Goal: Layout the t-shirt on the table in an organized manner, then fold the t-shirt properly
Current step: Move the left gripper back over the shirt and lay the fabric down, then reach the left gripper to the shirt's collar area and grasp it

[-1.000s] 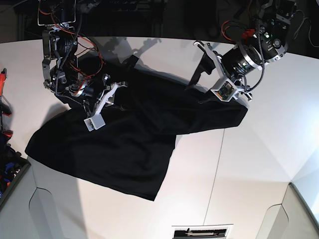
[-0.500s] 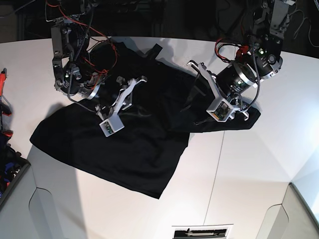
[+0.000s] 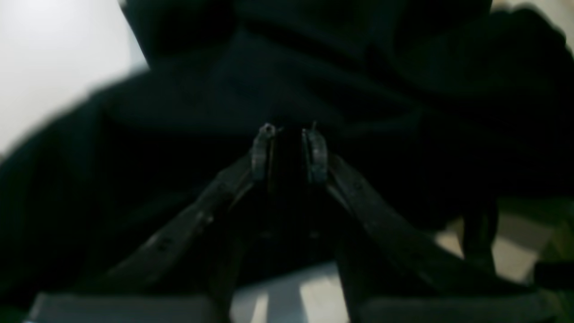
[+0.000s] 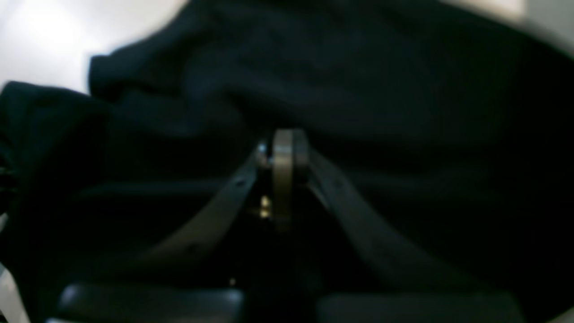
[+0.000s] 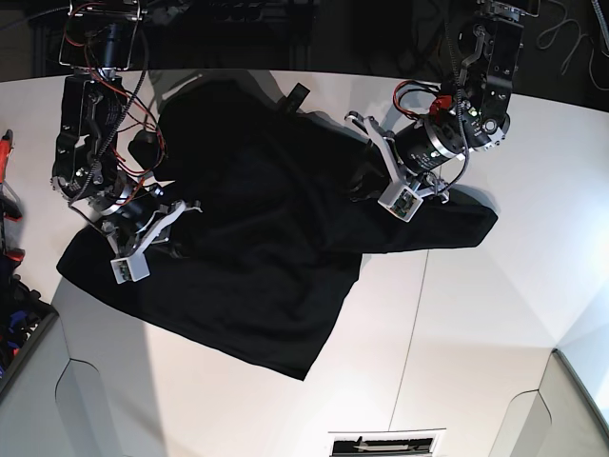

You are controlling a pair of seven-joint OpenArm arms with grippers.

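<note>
Over t-shirt (image 5: 257, 238) both arms (image 5: 90, 181) bent low, wrists down.

The t-shirt (image 5: 257, 257) is matt black cloth, soft and creased, with no sheen. The counter (image 5: 476, 324) is smooth, white and slightly glossy, split by thin dark seams. The left gripper's fingers (image 3: 262, 152) look like dull dark metal; the right gripper's fingers (image 4: 282, 157) look greyer, faintly shiny.

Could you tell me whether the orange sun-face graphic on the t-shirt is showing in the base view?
No, the t-shirt shows only plain black cloth, spread rumpled over the white table.
</note>
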